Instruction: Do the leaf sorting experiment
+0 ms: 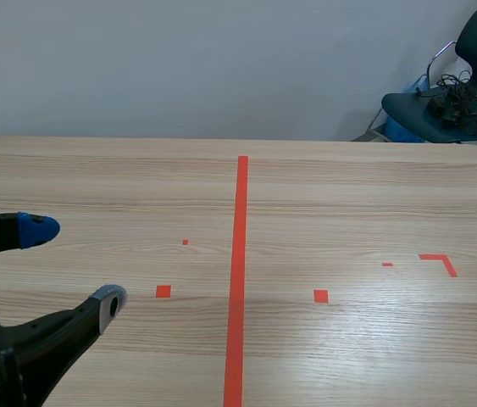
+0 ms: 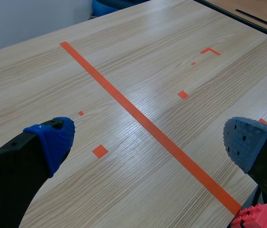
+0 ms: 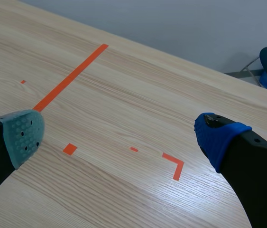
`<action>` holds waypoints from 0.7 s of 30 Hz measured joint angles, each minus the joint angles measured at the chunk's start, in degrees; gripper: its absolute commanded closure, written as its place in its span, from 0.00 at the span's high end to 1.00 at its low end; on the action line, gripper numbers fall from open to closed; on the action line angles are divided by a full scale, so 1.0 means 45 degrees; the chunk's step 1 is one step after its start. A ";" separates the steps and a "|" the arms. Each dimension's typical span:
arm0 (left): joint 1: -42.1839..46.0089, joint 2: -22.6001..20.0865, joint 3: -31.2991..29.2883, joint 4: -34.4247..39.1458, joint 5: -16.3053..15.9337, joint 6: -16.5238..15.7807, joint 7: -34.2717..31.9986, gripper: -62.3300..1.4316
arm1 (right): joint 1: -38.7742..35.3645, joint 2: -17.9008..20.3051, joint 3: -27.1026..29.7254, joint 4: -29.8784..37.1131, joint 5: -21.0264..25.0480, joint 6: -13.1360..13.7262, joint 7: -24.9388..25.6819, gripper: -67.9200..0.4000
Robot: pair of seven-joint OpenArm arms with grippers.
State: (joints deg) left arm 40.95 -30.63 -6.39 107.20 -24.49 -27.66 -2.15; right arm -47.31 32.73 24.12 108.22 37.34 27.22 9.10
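No leaf shows on the bench; left hand and right hand both hang released, so neither is nearer.

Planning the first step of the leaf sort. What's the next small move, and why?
Probably hold: leave the left gripper and right gripper open and high above the table. No leaves or sorting bins show in any view, only orange-red tape marks, so there seems to be nothing to reach for yet.
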 measured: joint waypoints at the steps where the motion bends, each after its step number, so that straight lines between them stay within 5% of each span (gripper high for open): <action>1: 0.0000 0.0000 0.0000 0.0000 0.0000 0.0000 0.0005 1.00 | 0.0000 0.0000 0.0000 -0.0015 0.0005 0.0000 0.0403 1.00; 21: 0.0000 0.0000 0.0000 0.0000 0.0000 0.0000 0.0000 1.00 | 0.0024 0.0000 0.0000 -0.0019 0.0000 0.0000 0.0301 1.00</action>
State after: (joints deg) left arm 40.95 -30.63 -6.39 107.20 -24.49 -27.66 -2.15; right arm -47.20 32.73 24.12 108.14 37.34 27.22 10.46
